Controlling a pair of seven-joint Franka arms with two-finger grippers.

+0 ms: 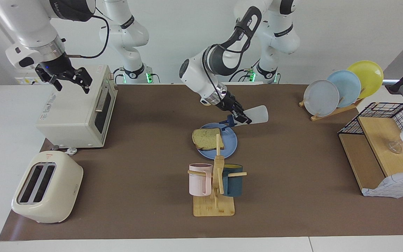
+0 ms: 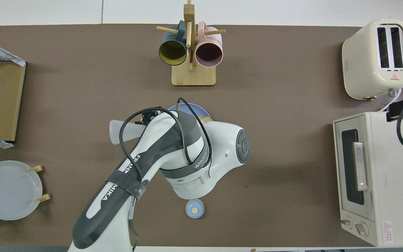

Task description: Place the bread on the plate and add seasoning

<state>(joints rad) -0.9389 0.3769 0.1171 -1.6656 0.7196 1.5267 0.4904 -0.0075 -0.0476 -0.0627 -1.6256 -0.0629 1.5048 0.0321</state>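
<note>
The bread (image 1: 205, 137) lies flat on the blue plate (image 1: 230, 141) in the middle of the mat. My left gripper (image 1: 242, 119) is shut on the seasoning (image 1: 257, 114), a translucent bottle tipped on its side. Its dark blue cap (image 1: 226, 123) points down over the plate's rim nearer the robots, with the flip lid hanging open. In the overhead view the left arm covers most of the plate (image 2: 191, 106) and the bread (image 2: 206, 119), and only the seasoning's base (image 2: 121, 131) sticks out. My right gripper (image 1: 65, 76) waits open above the toaster oven.
A toaster oven (image 1: 79, 112) and a toaster (image 1: 46, 187) stand at the right arm's end. A mug rack (image 1: 215, 178) stands just farther from the robots than the plate. A plate rack (image 1: 341, 87) and wire basket (image 1: 383, 147) fill the left arm's end. A small bell (image 2: 195, 209) sits near the robots.
</note>
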